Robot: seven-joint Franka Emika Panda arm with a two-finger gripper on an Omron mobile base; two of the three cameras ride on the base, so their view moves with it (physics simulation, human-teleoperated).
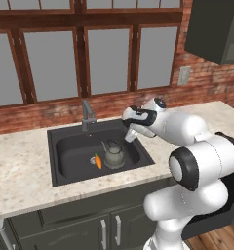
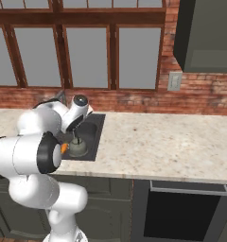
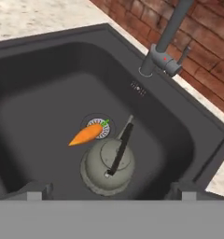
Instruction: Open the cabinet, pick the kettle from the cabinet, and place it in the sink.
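Fingertips [image 3: 35, 190] spread wide, released, gripper [image 3: 109, 191] gripping nothing. Kettle [image 3: 108, 169] stands upright on sink [image 3: 34, 70] floor, just beyond and between the tips, apart from them. Carrot [image 3: 86, 134] lies beside it over the drain. Faucet [image 3: 166, 44] top cut off; fingers mostly hidden behind the wrist in base views.

Kitchen (sink [image 1: 60, 146], counter [image 2: 172, 146])

even, flat rendered light, fairly bright; soft low-resolution edges; sink [image 1: 60, 146] interior dim, faint shadow under the kettle [image 3: 107, 168]; no glare
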